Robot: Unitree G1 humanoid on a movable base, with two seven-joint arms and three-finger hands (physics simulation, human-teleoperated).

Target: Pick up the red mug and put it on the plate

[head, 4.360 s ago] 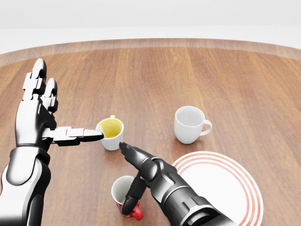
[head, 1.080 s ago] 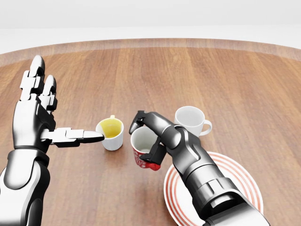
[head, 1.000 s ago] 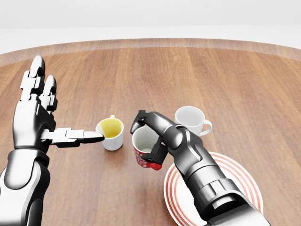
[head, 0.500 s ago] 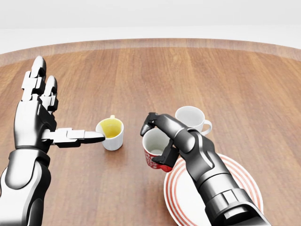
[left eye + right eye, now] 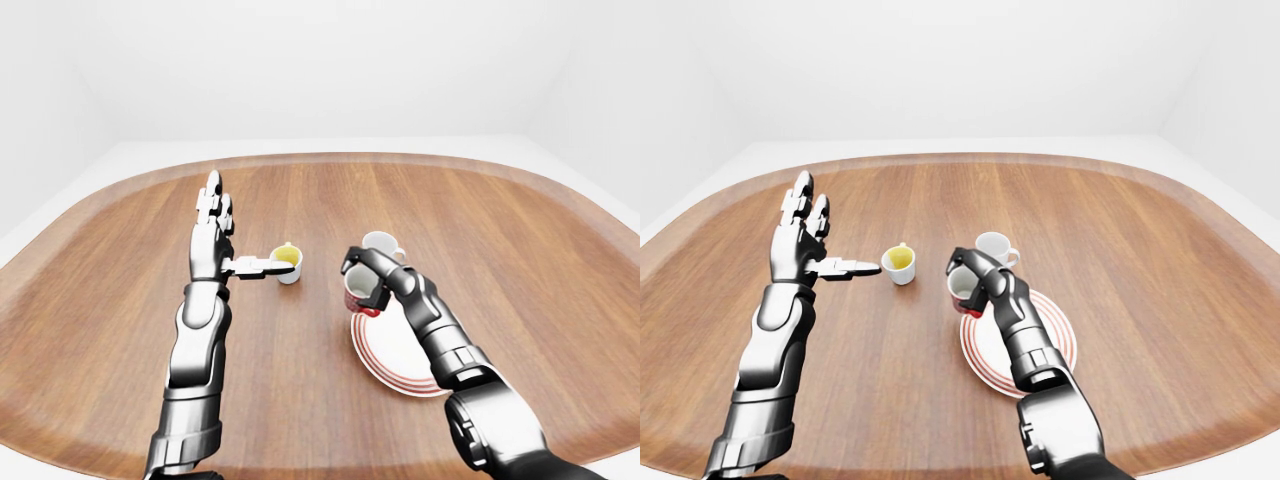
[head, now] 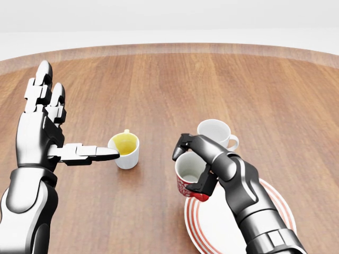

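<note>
My right hand (image 6: 195, 165) is shut on the red mug (image 6: 189, 175), which has a white inside and hangs upright over the left edge of the plate (image 6: 275, 211). The plate is white with red rings and lies at the lower right of the head view; my forearm covers its middle. Whether the mug touches the plate cannot be told. My left hand (image 6: 50, 129) is open at the left, fingers up and thumb pointing right toward the yellow-filled cup (image 6: 125, 150), holding nothing.
A white mug (image 6: 215, 134) stands just above the plate, close behind my right hand. The small white cup with yellow inside sits left of the red mug. All rest on a round wooden table (image 6: 175, 84) whose rim (image 5: 320, 160) curves along the top.
My right hand has carried the red mug rightward and down in the view, from beside the yellow cup to the plate's left edge. The left hand stays put.
</note>
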